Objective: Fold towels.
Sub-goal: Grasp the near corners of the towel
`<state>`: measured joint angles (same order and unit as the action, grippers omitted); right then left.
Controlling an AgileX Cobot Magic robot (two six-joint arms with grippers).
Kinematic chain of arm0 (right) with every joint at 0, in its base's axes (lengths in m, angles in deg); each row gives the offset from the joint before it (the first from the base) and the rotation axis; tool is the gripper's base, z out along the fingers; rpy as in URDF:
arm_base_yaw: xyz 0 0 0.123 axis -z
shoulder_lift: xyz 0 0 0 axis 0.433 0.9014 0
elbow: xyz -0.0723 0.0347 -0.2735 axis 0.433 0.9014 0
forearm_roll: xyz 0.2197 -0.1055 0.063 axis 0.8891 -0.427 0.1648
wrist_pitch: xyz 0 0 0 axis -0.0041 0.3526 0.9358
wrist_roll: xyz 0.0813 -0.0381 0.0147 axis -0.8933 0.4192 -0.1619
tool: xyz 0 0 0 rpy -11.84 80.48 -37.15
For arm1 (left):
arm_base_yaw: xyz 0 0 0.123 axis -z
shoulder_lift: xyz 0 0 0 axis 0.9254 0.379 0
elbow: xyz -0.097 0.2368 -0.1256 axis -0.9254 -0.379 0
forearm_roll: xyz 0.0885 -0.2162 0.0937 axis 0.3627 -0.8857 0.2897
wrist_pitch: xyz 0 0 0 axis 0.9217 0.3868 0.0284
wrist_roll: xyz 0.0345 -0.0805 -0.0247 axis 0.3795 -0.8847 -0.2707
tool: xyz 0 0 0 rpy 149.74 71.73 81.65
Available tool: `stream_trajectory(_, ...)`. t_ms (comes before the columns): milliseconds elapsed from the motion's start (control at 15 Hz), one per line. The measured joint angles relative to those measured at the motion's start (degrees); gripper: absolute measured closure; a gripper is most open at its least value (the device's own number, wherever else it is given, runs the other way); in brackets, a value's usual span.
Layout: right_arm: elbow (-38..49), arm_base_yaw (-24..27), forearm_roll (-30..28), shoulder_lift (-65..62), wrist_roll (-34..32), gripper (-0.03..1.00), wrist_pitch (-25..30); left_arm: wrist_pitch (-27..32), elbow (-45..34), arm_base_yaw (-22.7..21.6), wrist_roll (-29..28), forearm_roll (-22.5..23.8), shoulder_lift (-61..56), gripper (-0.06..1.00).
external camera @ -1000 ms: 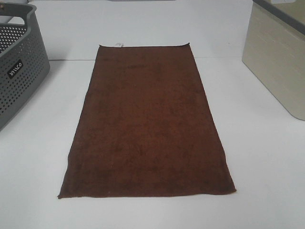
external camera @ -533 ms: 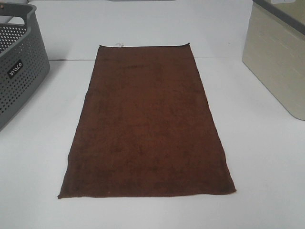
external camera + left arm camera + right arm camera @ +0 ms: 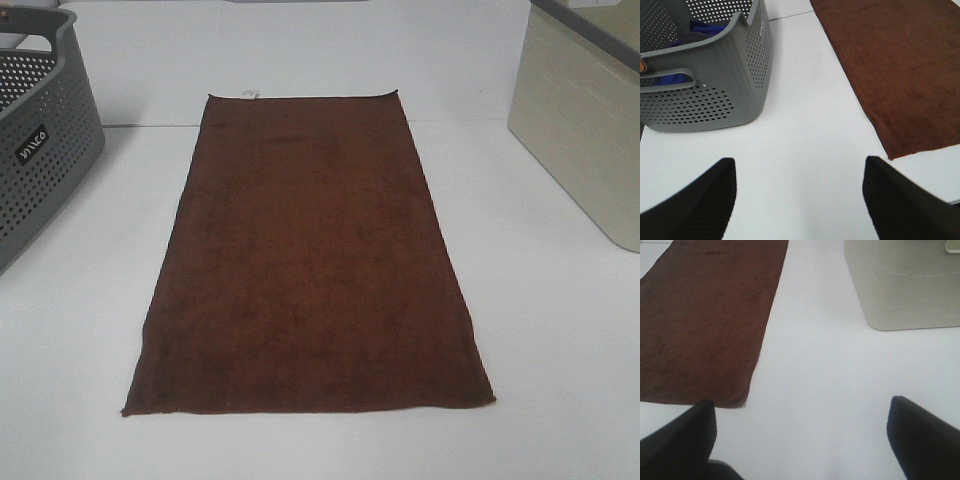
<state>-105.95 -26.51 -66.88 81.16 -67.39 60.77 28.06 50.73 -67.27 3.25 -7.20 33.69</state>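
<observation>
While no fold is yet made, towel [image 3: 308, 255] lies flat, full-length at tabletop [image 3: 560, 340] centre, tag [image 3: 248, 95] at 12 o'clock; left gripper [image 3: 798, 164] and right gripper [image 3: 802, 402] both wide, empty, clear of it; all folding left to do

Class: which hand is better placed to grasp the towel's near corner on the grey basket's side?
Left. The left hand, open, sits just before that towel corner; the right hand faces the opposite corner, by the beige bin.
</observation>
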Motion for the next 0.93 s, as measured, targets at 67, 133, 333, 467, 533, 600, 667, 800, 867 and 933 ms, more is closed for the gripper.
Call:
stream_trajectory(67, 0.0, 0.0, 0.0, 0.0, 0.0, 0.1, 0.0, 0.0, 0.0, 0.0, 0.0, 0.0, 0.0, 0.26)
stream_trajectory(133, 0.0, 0.0, -0.11, 0.0, 0.0, 0.1, 0.0, 0.0, 0.0, 0.0, 0.0, 0.0, 0.0, 0.26)
stream_trajectory(333, 0.0, 0.0, -0.34, 0.17, 0.0, 0.1, -0.06, -0.8, 0.57, 0.0, 0.0, 0.0, -0.06, 0.26)
stream_trajectory(467, -0.52, 0.0, -0.4, 2.98, 0.0, 0.1, -1.2, -7.05, 1.03, 0.0, -0.74, -0.06, 0.92, 0.26)
stream_trajectory(533, -0.92, 0.0, -0.52, 5.21, 0.0, 0.1, -2.35, -9.97, 1.03, 0.0, -2.69, -0.52, 2.12, 0.26)
stream_trajectory(600, -1.15, 0.0, -0.57, 8.02, -0.57, 0.1, -3.44, -13.46, 0.46, 0.0, -5.5, -1.78, 3.9, 0.26)
stream_trajectory(667, -1.26, 0.0, -0.57, 11.63, -1.78, 0.1, -4.41, -16.84, -0.46, 0.0, -8.14, -3.38, 5.44, 0.26)
stream_trajectory(800, -2.18, 0.0, 0.63, 19.71, -4.3, 0.11, -6.02, -24.47, -3.44, 0.0, -11.86, -9.22, 11.92, 0.26)
stream_trajectory(867, -2.69, 0.0, 2.06, 23.84, -4.58, 0.11, -6.25, -25.61, -4.24, 0.0, -12.2, -12.32, 15.47, 0.26)
stream_trajectory(933, -3.32, 0.0, 3.95, 28.59, -4.64, 0.12, -6.47, -25.5, -4.53, 0.0, -12.32, -15.81, 20.0, 0.26)
